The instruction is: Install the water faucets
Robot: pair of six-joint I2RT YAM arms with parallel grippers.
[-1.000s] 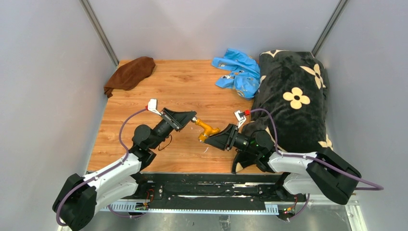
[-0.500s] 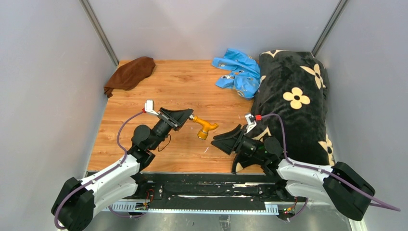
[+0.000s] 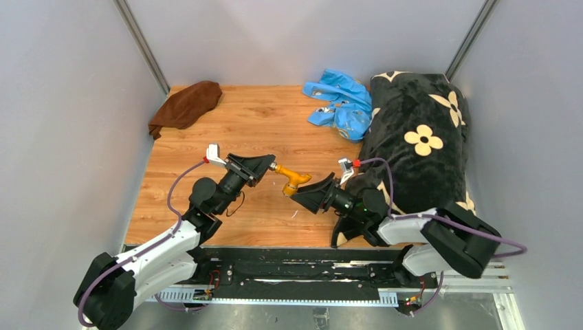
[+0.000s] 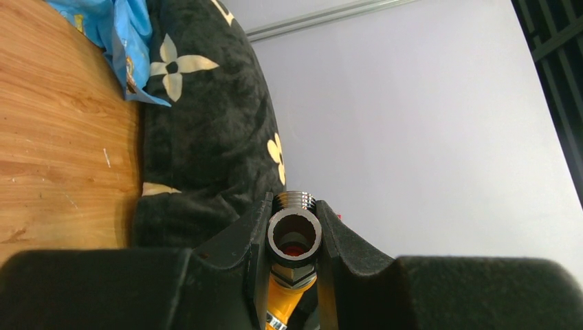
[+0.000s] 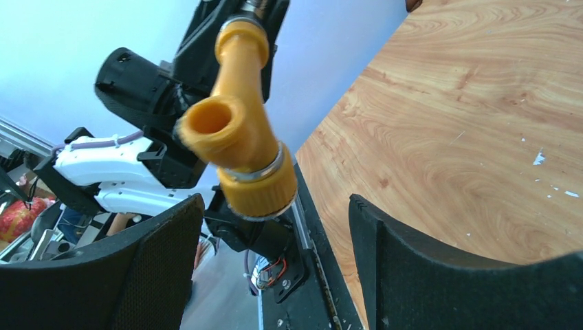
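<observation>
My left fingers [image 3: 265, 167] are clamped on the silver threaded end of the orange faucet [image 3: 292, 179], holding it up off the wood surface [image 3: 261, 124] near the middle, a little toward 6 o'clock. In the left wrist view, the round open metal end [image 4: 294, 232] sits squeezed between the 2 black fingers [image 4: 256, 237], with the orange body running below it. From my grip the spout points toward 4 o'clock and bends down at its tip.

My right fingers [image 3: 302, 194] stand wide apart and hold nothing. They face the faucet from 4 o'clock, tips just beside its bent end. In the right wrist view, the orange collar [image 5: 258, 189] hangs between the 2 fingers [image 5: 161, 271], touching neither.

A blue plastic bag [image 3: 340, 103] lies at 1 o'clock and a brown cloth [image 3: 187, 103] at 11 o'clock. A black flowered blanket [image 3: 419, 137] covers the 3 o'clock side.
</observation>
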